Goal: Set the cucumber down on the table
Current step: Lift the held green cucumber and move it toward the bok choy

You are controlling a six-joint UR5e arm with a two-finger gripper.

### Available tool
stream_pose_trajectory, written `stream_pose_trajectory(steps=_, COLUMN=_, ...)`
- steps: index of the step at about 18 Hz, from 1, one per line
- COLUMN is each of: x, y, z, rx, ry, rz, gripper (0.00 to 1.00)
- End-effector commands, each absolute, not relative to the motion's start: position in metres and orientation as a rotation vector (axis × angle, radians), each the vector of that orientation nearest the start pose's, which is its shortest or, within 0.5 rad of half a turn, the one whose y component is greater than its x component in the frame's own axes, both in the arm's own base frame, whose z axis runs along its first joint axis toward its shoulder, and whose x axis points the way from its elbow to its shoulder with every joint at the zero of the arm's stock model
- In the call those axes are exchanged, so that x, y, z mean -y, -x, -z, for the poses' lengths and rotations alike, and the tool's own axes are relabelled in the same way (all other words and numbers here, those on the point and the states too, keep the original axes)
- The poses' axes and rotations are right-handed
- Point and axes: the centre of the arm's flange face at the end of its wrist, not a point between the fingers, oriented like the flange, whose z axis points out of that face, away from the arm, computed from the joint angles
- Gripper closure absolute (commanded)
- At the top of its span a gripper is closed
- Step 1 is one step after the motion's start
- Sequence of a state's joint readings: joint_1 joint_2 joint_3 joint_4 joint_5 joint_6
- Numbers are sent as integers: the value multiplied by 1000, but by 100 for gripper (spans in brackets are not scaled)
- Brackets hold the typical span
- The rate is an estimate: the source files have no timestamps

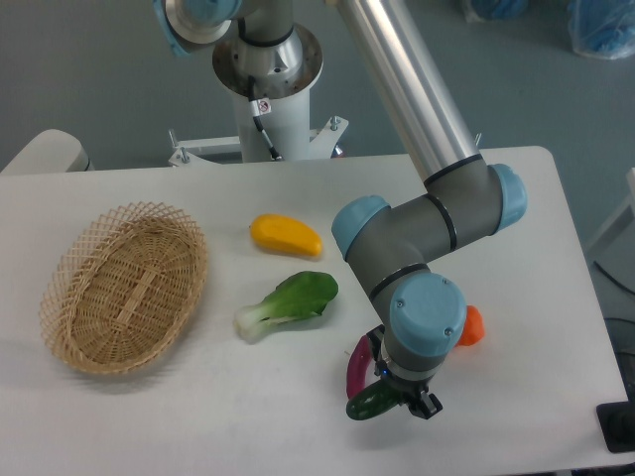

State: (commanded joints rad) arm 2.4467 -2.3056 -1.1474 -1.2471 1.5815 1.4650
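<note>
We see the claw [397, 397] low over the tabletop [516, 178] near its front edge, closed on the cucumber [372, 403], whose dark green end sticks out beside a purple eggplant [358, 365].

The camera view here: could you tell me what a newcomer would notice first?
The grey-and-blue robot arm dominates, bent down over the table's front right, its gripper at a dark green cucumber beside a purple eggplant. The wicker basket sits left, with a bok choy and a yellow vegetable mid-table.
</note>
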Motion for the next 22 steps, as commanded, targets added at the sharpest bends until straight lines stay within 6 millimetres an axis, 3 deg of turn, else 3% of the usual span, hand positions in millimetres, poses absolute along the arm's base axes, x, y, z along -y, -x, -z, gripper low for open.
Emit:
stream_pose_trajectory(steps=11, x=-590, y=489, z=-258, rx=-906, ry=3013, rz=-8, gripper=93)
stream_pose_trajectory(steps=18, x=-616, y=440, z=-257, rx=-781, ry=3046, rz=14, gripper=94)
stream_pose_trajectory(steps=22, x=-630, y=399, z=-255, rx=-642, ry=3089, rz=35, gripper=94)
